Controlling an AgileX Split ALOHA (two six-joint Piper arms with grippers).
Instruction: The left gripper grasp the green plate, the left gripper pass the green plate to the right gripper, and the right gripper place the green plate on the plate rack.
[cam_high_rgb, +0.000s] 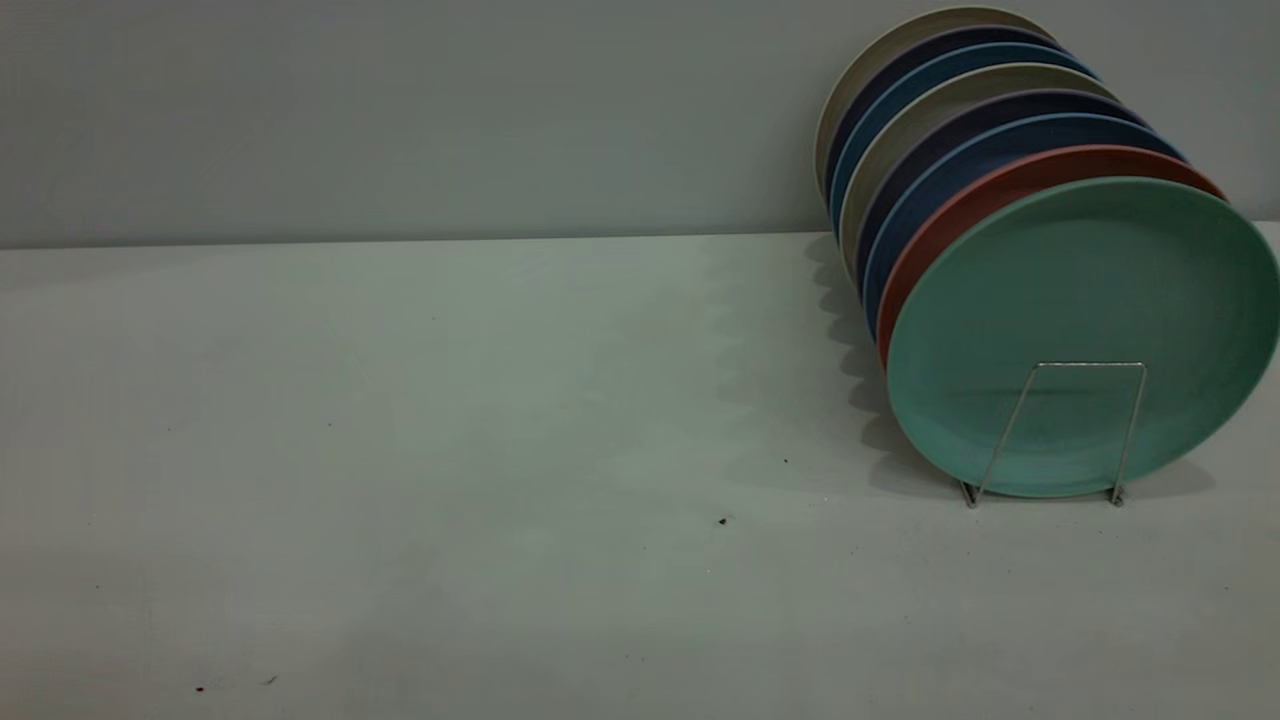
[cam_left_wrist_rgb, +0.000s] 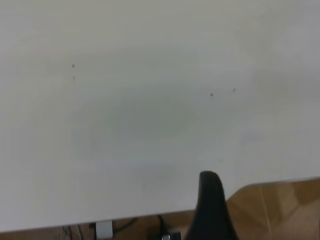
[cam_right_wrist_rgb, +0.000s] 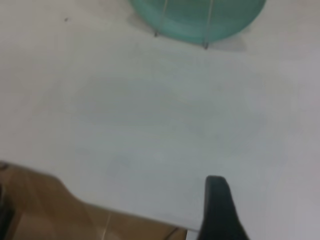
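Observation:
The green plate (cam_high_rgb: 1080, 330) stands upright at the front of the plate rack (cam_high_rgb: 1090, 364), leaning back on a salmon-pink plate (cam_high_rgb: 960, 215). A silver wire loop of the rack crosses its lower face. The right wrist view catches the plate's lower edge (cam_right_wrist_rgb: 197, 17) and the rack's wires (cam_right_wrist_rgb: 205, 37), well away from my right gripper (cam_right_wrist_rgb: 217, 205). That gripper is only a black wedge above the table's near edge. My left gripper (cam_left_wrist_rgb: 210, 202) is likewise a single black wedge over bare table at the edge. Neither gripper appears in the exterior view or holds anything I can see.
Behind the pink plate, several more plates (cam_high_rgb: 950, 120) in blue, dark purple and beige fill the rack toward the back wall. The white table (cam_high_rgb: 450, 450) stretches to the left of the rack. Wooden floor (cam_left_wrist_rgb: 280, 205) lies past the table edge.

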